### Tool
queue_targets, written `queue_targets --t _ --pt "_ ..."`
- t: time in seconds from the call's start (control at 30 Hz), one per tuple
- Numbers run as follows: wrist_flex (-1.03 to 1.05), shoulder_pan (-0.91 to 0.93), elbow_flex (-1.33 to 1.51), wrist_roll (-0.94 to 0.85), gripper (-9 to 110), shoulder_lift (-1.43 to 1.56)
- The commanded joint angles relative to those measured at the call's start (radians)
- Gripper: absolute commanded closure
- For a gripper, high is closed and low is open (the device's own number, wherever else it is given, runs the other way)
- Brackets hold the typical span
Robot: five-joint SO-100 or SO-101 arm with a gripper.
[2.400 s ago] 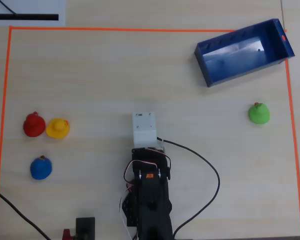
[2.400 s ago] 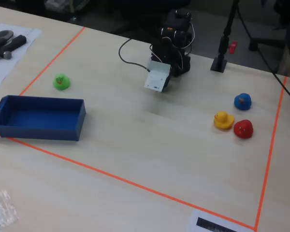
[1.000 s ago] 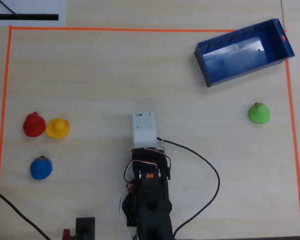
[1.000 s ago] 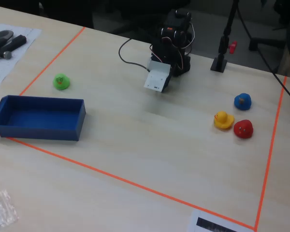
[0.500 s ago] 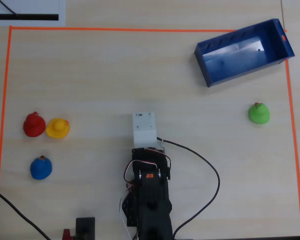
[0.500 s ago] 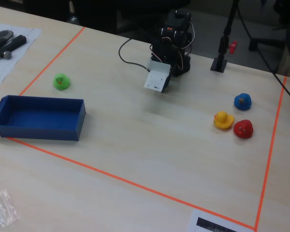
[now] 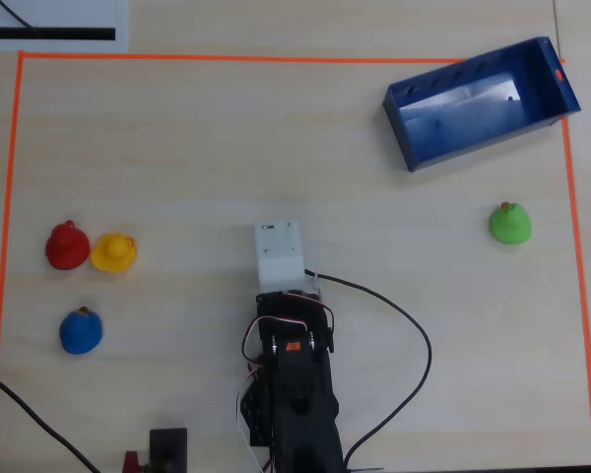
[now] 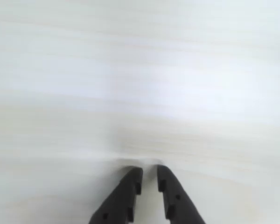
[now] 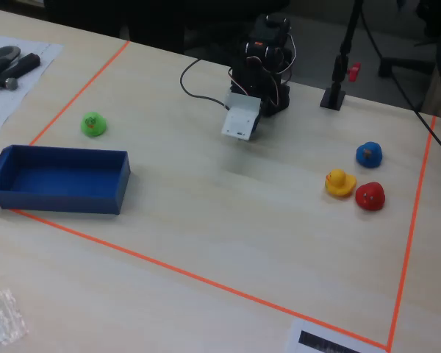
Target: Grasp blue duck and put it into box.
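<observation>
The blue duck (image 7: 81,331) sits on the pale wooden table at the lower left of the overhead view, and at the right in the fixed view (image 9: 369,154). The dark-blue box (image 7: 473,148) lies empty at the top right of the overhead view, and at the left in the fixed view (image 9: 59,198). My gripper (image 8: 149,171) hangs over bare table near the middle, far from both. Its jaws stand almost together with nothing between them. From above, the white wrist block (image 7: 279,254) hides it.
A red duck (image 7: 67,246) and a yellow duck (image 7: 113,253) touch each other just above the blue duck. A green duck (image 7: 510,224) sits below the box. Orange tape (image 7: 276,58) frames the work area. A black cable (image 7: 414,335) loops right of the arm.
</observation>
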Motion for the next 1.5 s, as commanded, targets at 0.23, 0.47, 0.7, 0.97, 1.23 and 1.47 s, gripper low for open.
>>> queue_targets --t 0.23,0.47,0.7,0.97,1.23,1.47 --pt "0.058 -0.854 -1.045 0.548 85 -0.810" --pt "0.037 -1.114 -1.424 0.710 78 -1.287" --pt "-0.092 -1.149 -1.505 0.752 74 -1.565" --pt "-0.272 -1.052 -1.408 0.703 72 -1.671" --pt "-0.342 -1.040 -1.278 0.713 72 -1.680" --pt "-0.364 -1.083 -1.218 0.775 72 -1.669"
